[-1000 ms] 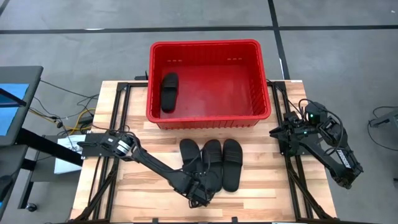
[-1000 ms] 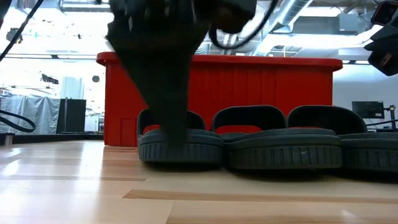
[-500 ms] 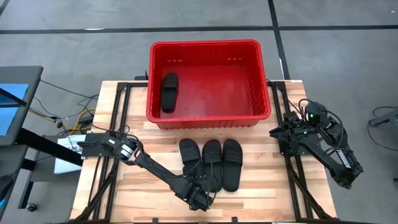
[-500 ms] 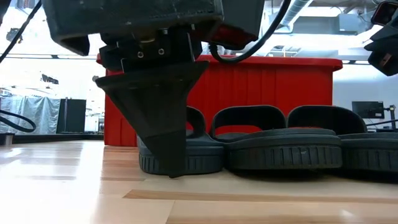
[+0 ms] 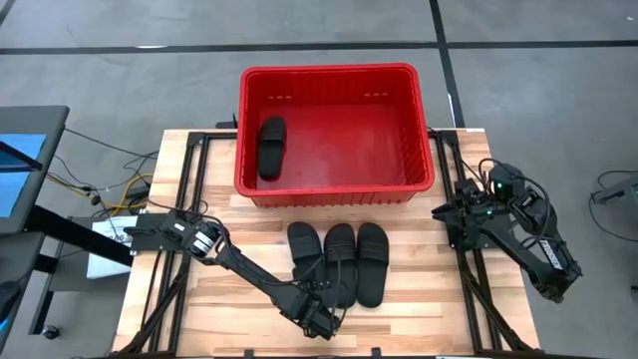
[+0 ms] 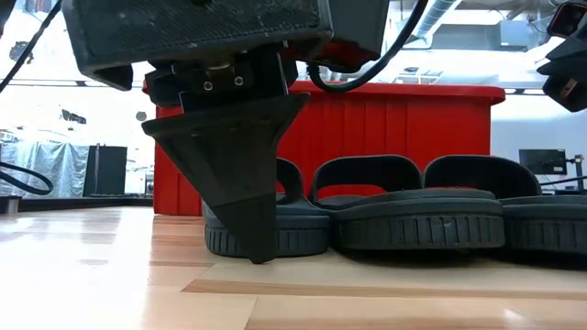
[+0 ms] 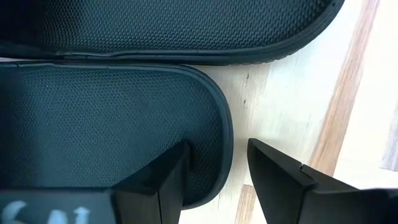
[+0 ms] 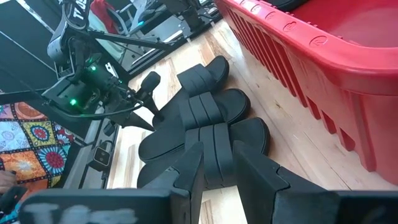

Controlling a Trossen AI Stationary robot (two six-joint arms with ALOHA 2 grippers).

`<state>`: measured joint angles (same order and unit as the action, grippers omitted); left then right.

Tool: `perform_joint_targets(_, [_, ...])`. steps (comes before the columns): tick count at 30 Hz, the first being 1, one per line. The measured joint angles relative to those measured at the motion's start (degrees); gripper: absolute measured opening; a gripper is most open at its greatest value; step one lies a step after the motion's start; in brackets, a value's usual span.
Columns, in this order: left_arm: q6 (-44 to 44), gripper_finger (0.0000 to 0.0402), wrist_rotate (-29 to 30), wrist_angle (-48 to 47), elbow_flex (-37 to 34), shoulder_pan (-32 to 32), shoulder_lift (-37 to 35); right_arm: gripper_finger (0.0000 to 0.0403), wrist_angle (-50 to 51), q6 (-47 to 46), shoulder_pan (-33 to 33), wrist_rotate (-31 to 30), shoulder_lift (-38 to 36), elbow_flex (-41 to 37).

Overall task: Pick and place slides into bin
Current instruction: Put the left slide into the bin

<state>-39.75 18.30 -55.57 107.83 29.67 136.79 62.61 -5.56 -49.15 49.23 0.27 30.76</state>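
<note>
Straddling slide heel edge: left pincer | writing: illegible

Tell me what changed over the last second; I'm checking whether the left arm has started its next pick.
The left gripper drew back from over the leftmost slide on the table toward the near table edge, coming down low at that slide's heel end, open, one finger over the heel, the other outside its edge. Nothing is gripped yet. The three slides on the table, the one in the bin and the right gripper stayed put.
</note>
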Motion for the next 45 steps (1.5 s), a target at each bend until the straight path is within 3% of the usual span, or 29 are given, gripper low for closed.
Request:
perform_joint_targets(13, [1.1, 0.0153, -0.4, 0.3, -0.1, 0.1, 0.0, 0.0077, 0.0, 0.0, 0.0, 0.0, 0.0, 0.0])
perform_joint_targets(23, [2.5, 0.0016, -0.8, -0.1, -0.1, 0.0, 0.0, 0.0077, 0.0, 0.0, 0.0, 0.0, 0.0, 0.0])
perform_joint_targets(45, [0.9, 0.0004, 1.9, -0.1, -0.3, 0.7, -0.7, 0.0077, 0.0, 0.0, 0.0, 0.0, 0.0, 0.0])
